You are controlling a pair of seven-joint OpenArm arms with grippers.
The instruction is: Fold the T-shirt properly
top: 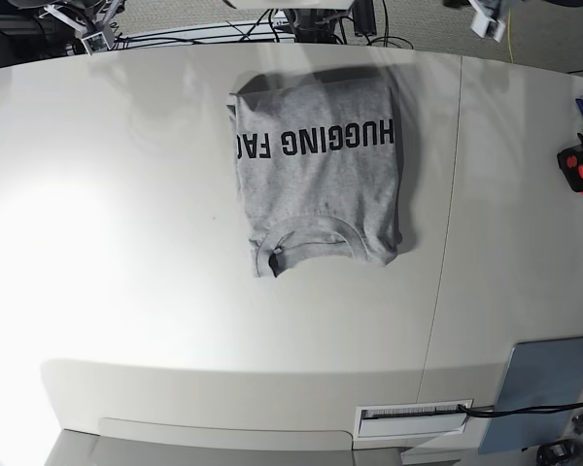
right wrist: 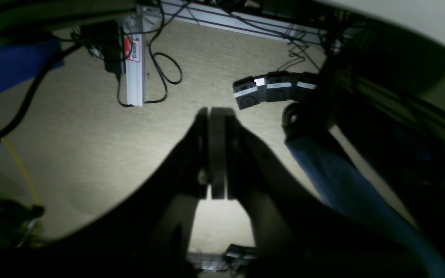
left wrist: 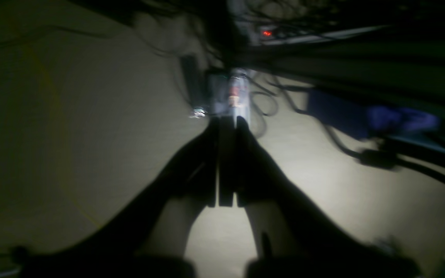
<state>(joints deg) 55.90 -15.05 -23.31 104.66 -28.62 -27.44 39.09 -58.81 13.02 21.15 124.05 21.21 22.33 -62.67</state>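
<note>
Both grippers closed; T-shirt (top: 319,175) lettering reads "HUGGING FA".

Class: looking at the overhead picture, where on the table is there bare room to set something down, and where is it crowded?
Bare patches: the wide stretch left of the T-shirt, the band between its collar and the table's near edge, and the strip right of the seam. Crowded: the right edge with tools and the near-right corner with the grey-blue panel.
</note>
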